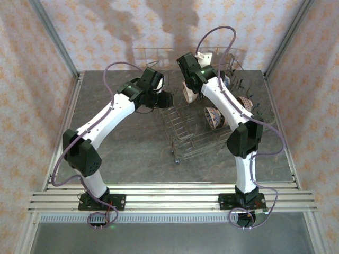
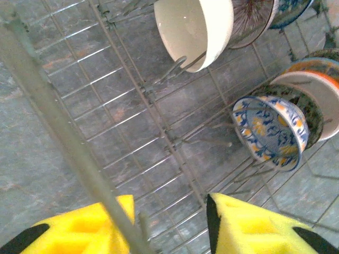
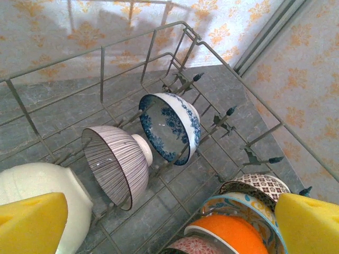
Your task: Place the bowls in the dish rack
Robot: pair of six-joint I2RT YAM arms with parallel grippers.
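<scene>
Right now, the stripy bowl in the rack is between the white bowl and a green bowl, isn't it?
No green bowl: the stripy bowl sits in the dish rack between the white bowl and a blue-and-white bowl. The right wrist view shows it.

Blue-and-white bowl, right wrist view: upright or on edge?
On edge: the blue-and-white bowl stands tipped between the tines of the dish rack, its inside facing the striped bowl.
</scene>
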